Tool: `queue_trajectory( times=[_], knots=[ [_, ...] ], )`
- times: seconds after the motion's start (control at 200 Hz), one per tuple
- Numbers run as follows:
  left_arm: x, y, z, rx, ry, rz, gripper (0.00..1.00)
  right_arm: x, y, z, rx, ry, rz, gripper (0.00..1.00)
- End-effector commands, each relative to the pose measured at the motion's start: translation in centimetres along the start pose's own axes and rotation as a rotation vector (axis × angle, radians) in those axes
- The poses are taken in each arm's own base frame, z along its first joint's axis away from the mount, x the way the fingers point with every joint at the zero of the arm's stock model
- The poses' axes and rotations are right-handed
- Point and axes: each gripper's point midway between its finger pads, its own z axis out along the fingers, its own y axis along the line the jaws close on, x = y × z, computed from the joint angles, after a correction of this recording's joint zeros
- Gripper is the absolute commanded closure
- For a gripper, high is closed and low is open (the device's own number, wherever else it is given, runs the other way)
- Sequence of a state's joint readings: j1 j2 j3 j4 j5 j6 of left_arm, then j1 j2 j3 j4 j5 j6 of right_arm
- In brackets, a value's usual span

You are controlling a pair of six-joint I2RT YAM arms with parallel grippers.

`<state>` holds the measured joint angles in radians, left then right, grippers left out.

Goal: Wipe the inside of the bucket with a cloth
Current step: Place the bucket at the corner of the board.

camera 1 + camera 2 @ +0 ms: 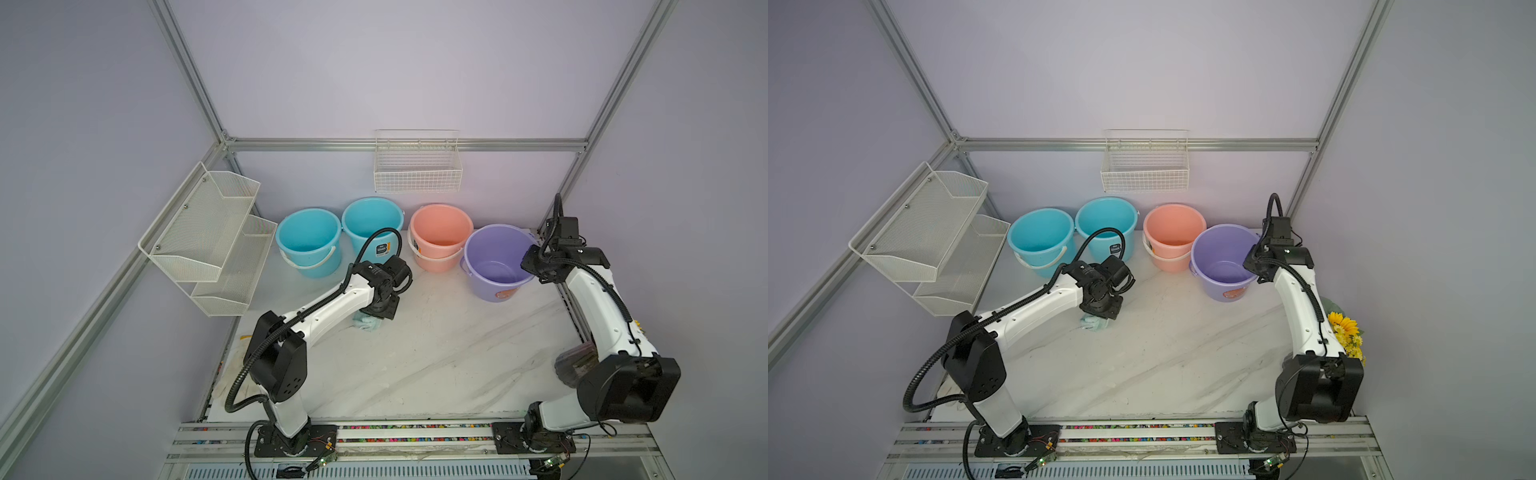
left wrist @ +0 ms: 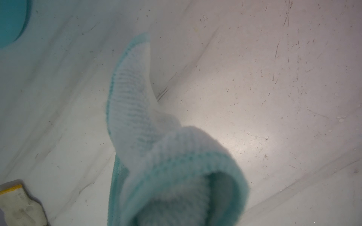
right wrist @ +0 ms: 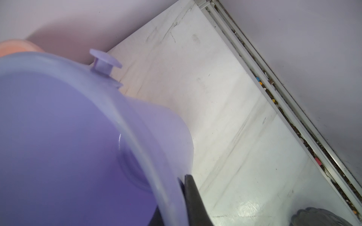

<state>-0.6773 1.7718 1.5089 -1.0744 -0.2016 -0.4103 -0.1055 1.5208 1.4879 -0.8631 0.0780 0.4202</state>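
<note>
The pale mint-green cloth [image 2: 156, 146] rises bunched from the marble tabletop [image 1: 436, 353] up against the left wrist camera and covers the jaws. In both top views a corner of the cloth [image 1: 368, 325] [image 1: 1094, 323] shows under my left gripper [image 1: 377, 312], which points down at the table's left-middle and is shut on it. The purple bucket [image 1: 490, 249] [image 1: 1221, 253] is held at the back right. My right gripper [image 3: 174, 205] is shut on its rim: one dark finger [image 3: 193, 199] lies outside the bucket's wall [image 3: 162, 137], the other inside.
Two blue buckets [image 1: 309, 237] [image 1: 374, 220] and a pink bucket [image 1: 440, 228] line the back wall. A wire basket [image 1: 417, 166] hangs above them and a mesh rack [image 1: 208, 237] on the left wall. A dirty white glove [image 2: 21, 203] lies near the cloth. Sunflowers [image 1: 1345, 332] sit at the right edge.
</note>
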Motion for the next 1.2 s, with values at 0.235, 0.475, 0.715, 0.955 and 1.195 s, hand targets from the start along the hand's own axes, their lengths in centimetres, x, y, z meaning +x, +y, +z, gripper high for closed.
queue_trajectory(
  times=[0.235, 0.475, 0.715, 0.955, 1.195],
  knots=[
    [-1.4, -3.7, 2.1, 0.171, -0.004, 0.0, 0.5, -6.7, 0.4, 4.9, -0.071, -0.043, 0.072, 1.0],
    [-1.4, -2.9, -0.7, 0.177, -0.047, 0.002, 0.23, -8.0, 0.2, 9.4, -0.067, 0.0, 0.114, 1.0],
    [-1.3, -2.3, -2.0, 0.168, -0.046, 0.006, 0.0, -8.9, 0.1, 12.4, -0.052, 0.014, 0.138, 0.98],
    [-1.7, -2.4, -2.9, 0.195, -0.059, -0.005, 0.0, -9.2, 0.3, 14.0, -0.05, 0.031, 0.144, 0.8],
    [-1.8, -2.4, -3.0, 0.21, -0.057, -0.015, 0.0, -10.2, -0.2, 13.3, -0.017, 0.005, 0.127, 0.59]
  ],
)
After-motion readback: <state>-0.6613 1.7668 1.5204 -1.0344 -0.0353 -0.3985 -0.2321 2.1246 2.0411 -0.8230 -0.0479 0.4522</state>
